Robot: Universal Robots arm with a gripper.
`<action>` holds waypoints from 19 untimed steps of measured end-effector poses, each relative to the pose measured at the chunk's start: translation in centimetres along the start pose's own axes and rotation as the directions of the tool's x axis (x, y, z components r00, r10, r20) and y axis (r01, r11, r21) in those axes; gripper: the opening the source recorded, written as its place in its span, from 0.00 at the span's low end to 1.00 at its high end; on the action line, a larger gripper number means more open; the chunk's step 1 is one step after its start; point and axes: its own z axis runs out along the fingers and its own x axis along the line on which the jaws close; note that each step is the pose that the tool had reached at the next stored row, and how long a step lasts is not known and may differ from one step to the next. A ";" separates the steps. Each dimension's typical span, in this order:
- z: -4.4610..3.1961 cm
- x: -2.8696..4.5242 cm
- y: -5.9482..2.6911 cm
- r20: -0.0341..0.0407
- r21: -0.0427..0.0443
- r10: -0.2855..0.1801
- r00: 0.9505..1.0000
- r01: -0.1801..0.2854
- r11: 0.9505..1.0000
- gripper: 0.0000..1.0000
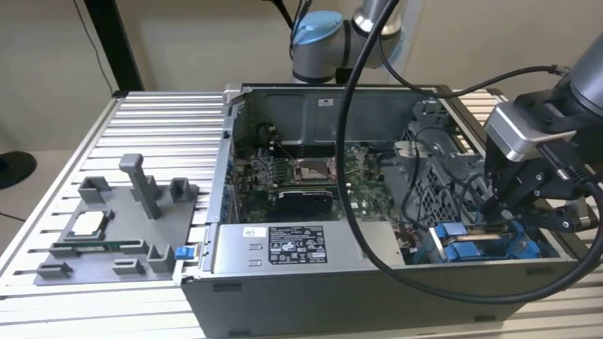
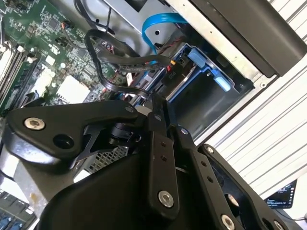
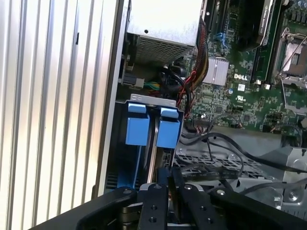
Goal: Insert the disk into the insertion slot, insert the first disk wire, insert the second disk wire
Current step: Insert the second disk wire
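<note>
My gripper (image 1: 502, 215) reaches down into the open computer case at the exterior view's right, just above the insertion slot (image 1: 476, 248) with its blue rails. Its fingers (image 3: 158, 199) stand close together, shut on the end of a black disk wire (image 2: 108, 82) that loops back toward the motherboard. The disk's blue carrier tabs (image 3: 139, 127) sit side by side in the bay right in front of the fingertips (image 2: 159, 109). A blue cable (image 2: 160, 21) and a black plug with red wires (image 2: 171, 71) reach the bay's rear. The disk's flat face is hidden.
The grey labelled power-supply box (image 1: 287, 248) lies along the case's front wall. The motherboard (image 1: 301, 173) fills the case floor. A grey fixture tray with posts (image 1: 118, 233) rests on the slatted table at the exterior view's left. Black hoses (image 1: 354, 141) hang across the case.
</note>
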 end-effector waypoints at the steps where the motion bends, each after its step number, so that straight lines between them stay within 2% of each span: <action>1: 0.07 0.01 0.00 0.000 0.000 0.000 1.000 0.000 1.000 0.00; 19: 1.15 0.18 0.05 -0.013 -0.001 0.001 1.000 -0.001 1.000 0.00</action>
